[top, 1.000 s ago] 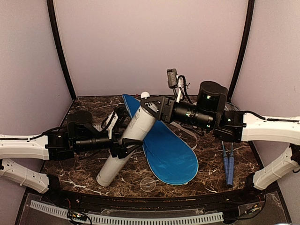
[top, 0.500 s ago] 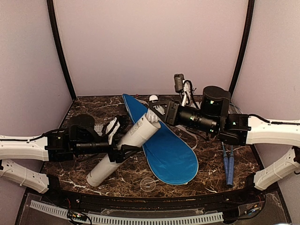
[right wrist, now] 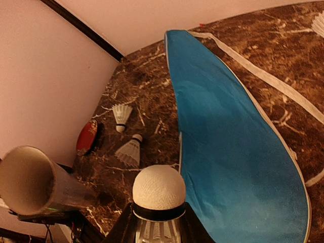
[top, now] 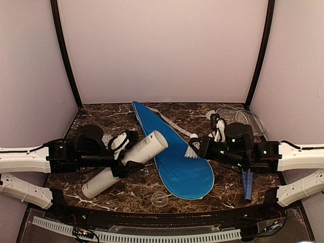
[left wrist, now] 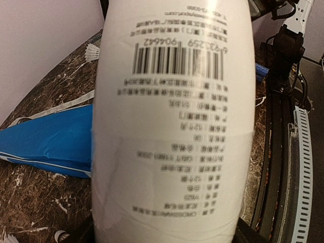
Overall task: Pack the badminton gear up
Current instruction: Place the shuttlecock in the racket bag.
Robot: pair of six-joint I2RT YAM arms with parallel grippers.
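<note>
Top view. Dark brown marble-patterned worktop (top: 96, 114), white-veined, boxed in by plain pale walls with black corner posts. The left arm lies low, reaching right. The left claw (top: 125, 156) is clamped across the middle of the long white tube (top: 147, 147), a smooth cylinder held tilted, with its open end raised beside the left edge of the blue cover (top: 179, 164). The cover is flat, racket-shaped fabric lying diagonally mid-worktop. The right arm is also low, reaching left. The right claw (top: 198, 148) is closed on a white feathered shuttlecock (top: 191, 152) over the cover's right edge. Two rackets (top: 246, 182) lie at the right, blue handles toward the near edge. A clear round disc (top: 159, 198) sits near the front.

Left wrist. The tube fills the frame: glossy white, with a barcode and small printed lines. The claw's fingers are barely visible. The cover is behind, at the left.

Right wrist. The shuttlecock's rounded, woven-looking cork with its black band sits pinched between the fingers. The tube's hollow mouth is at the left. Two loose shuttlecocks (right wrist: 121, 115) lie on the marble near a red oval object (right wrist: 87, 135) by the wall.
</note>
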